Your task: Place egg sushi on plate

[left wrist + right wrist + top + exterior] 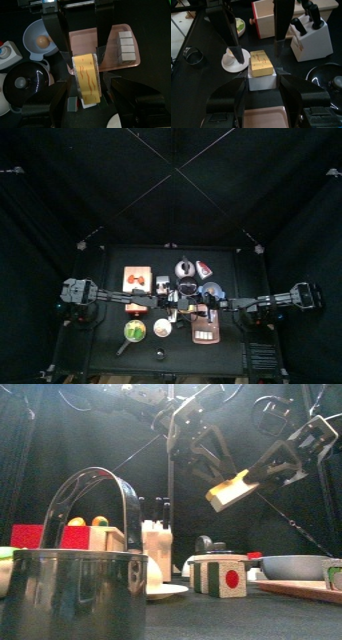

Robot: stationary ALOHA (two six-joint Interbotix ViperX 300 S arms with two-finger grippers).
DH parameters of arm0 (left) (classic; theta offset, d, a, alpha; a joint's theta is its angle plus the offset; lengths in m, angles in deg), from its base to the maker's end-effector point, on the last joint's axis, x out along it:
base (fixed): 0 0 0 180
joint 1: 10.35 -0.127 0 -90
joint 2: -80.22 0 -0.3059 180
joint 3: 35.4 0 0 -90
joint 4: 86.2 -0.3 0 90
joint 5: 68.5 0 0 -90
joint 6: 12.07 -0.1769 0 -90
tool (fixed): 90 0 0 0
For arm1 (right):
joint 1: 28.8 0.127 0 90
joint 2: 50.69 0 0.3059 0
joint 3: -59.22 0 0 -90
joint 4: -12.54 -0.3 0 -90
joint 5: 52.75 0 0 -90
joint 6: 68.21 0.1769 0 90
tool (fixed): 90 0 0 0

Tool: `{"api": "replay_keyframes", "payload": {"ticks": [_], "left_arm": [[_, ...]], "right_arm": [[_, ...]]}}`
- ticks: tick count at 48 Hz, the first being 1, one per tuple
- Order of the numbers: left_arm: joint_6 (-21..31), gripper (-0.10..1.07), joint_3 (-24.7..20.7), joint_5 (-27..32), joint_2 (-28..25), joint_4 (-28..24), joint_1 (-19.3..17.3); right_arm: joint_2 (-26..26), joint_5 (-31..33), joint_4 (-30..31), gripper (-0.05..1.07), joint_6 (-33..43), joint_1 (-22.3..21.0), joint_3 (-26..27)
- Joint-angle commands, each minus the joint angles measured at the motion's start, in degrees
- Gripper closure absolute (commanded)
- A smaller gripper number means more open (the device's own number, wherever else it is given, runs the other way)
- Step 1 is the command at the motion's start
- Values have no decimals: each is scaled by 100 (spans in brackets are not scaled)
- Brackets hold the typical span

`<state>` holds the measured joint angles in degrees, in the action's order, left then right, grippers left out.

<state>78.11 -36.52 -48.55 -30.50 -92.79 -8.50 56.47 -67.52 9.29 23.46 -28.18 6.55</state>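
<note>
The egg sushi (230,489), a yellow egg slab on a white rice block, hangs in the air above the table's middle. In the right wrist view it (262,65) sits between my right gripper's (262,82) jaws, which are open around it. My left gripper (90,85) comes from the opposite side. Its jaws stand open around the same sushi (87,80) with a small gap on each side. A small white plate (230,62) lies on the table below and beside the sushi. It also shows in the top view (163,328) and the front view (166,591).
A pink tray (100,37) holds several white rice blocks (125,47). Also on the table are a white knife block (311,35), a red box (271,15), a black pan (27,82), a grey bowl (40,40) and a green-wrapped roll (221,577). A steel pot (80,589) stands at the front edge.
</note>
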Motion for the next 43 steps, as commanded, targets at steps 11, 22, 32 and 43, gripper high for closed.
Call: {"api": "replay_keyframes", "payload": {"ticks": [11,22,32,43], "left_arm": [[0,9,870,-914,835,-18,-9],[-9,9,1898,-1854,1327,-9,-9],[-18,9,2505,-2408,1591,9,-9],[-9,9,2874,-2531,1811,18,-9]], "right_arm": [[712,545,-501,44,9,220,-299],[949,1178,-1099,44,0,264,-562],[571,1274,-1160,44,0,211,-615],[53,1266,-1187,43,0,114,-615]]}}
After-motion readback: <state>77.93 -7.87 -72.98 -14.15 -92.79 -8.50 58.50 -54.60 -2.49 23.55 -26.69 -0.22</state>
